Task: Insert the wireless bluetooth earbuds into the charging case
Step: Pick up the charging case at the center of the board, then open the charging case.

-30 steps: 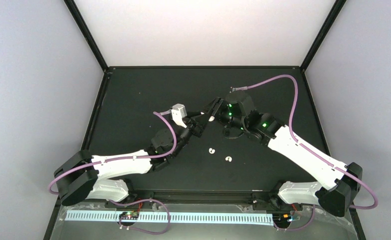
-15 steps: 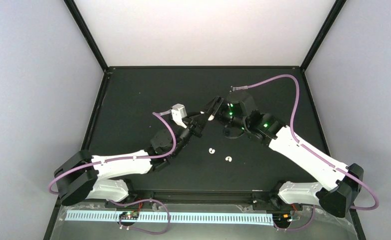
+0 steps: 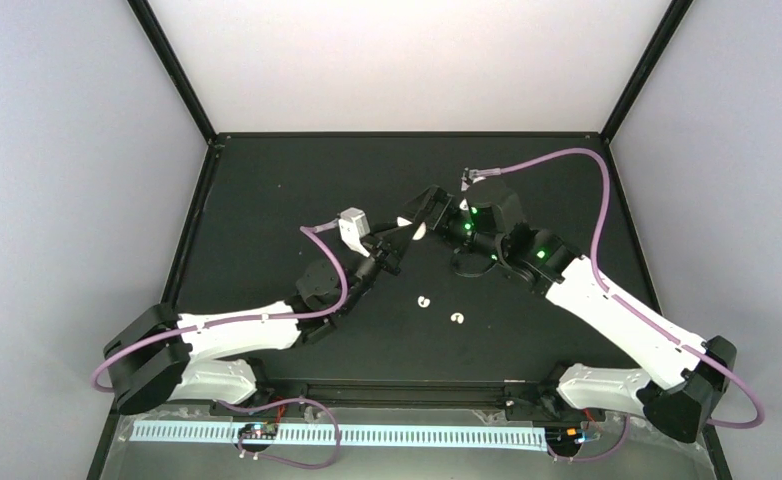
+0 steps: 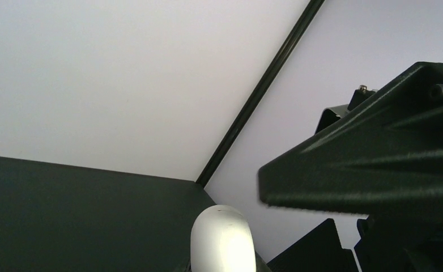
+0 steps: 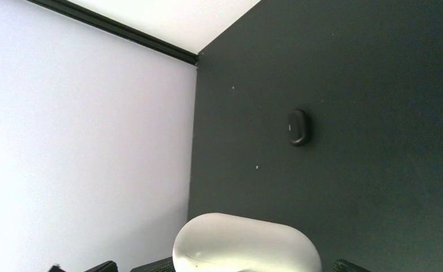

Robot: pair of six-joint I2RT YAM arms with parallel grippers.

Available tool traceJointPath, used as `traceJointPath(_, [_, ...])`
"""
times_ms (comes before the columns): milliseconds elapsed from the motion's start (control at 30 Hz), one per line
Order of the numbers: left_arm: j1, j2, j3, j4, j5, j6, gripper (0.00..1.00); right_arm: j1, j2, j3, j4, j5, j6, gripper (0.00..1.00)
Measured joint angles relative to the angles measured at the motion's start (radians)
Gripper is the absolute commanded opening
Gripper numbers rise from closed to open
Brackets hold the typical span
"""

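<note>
Main risk as we see it: the case (image 3: 419, 232) hangs in the air between both hands w/ very little grip area. A pull or twist from either side could pop it loose & drop it on the tabletop (image 3: 267, 200), maybe onto the white earbuds (image 3: 424, 300) lying at approx. 6 o'clock from it. We see no open lid, so nothing can go in yet.

The right hand (image 3: 425, 212) reaches in from 3 o'clock, wrist tipped down, and seems to pinch the case by its ends. The left hand (image 3: 399, 240) comes up from 8 o'clock, tip right at the case. Whether it's spread or pressed together, we can't tell.

A small black oval, prob. a black earbud (image 5: 297, 127), lies on the tabletop at 1 o'clock from the case in the right wrist view.
</note>
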Motion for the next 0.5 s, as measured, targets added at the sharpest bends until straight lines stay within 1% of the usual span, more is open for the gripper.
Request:
traceJointPath(100, [0.001, -0.032, -0.019, 0.001, 0.005, 0.011, 0.02, -0.018, -0.03, -0.007, 0.009, -0.021, -0.016, 1.0])
traceJointPath(200, [0.011, -0.093, -0.057, -0.003, 0.022, 0.019, 0.02, -0.061, -0.069, -0.007, 0.007, -0.058, -0.058, 1.0])
traceJointPath(300, [0.042, -0.188, -0.096, -0.036, 0.092, 0.023, 0.01, -0.134, -0.135, -0.01, 0.008, -0.12, -0.137, 1.0])
traceJointPath(400, [0.1, -0.307, -0.11, -0.107, 0.235, 0.024, 0.02, -0.188, -0.222, -0.012, 0.009, -0.203, -0.279, 1.0])
traceJointPath(500, [0.152, -0.418, -0.11, -0.162, 0.413, 0.024, 0.01, -0.192, -0.294, -0.009, -0.009, -0.316, -0.453, 0.99])
